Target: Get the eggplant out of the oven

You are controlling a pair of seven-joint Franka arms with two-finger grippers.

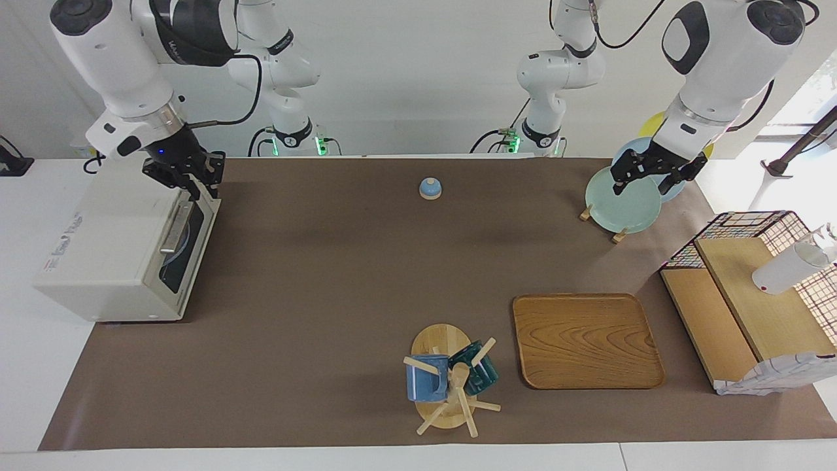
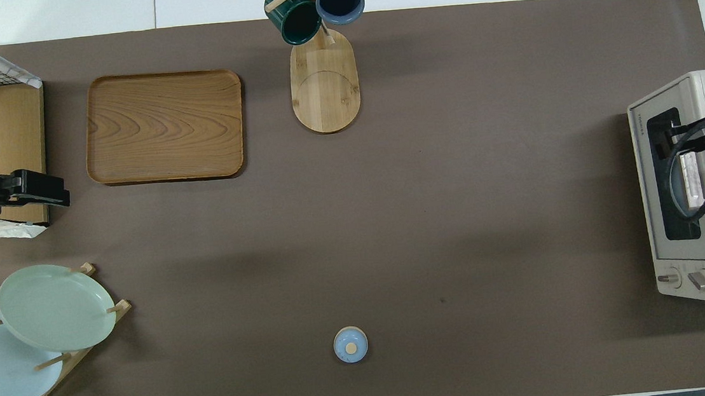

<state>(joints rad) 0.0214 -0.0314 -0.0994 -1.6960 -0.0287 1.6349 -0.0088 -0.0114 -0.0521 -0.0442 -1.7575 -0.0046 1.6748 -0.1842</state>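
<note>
The oven (image 1: 124, 248) sits at nine o'clock in the facing view, door closed; the eggplant cannot be made out inside. The right gripper (image 1: 194, 175), fingers drawn together, is at its handle's (image 1: 174, 227) upper end; whether it clamps it I cannot tell. The left gripper (image 1: 644, 178) waits spread apart over the plates (image 1: 621, 206) at two o'clock.

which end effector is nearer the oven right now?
Right. The right end effector is at the top edge of the oven door, by the handle. The left end effector waits over the plate rack at the left arm's end of the table.
</note>
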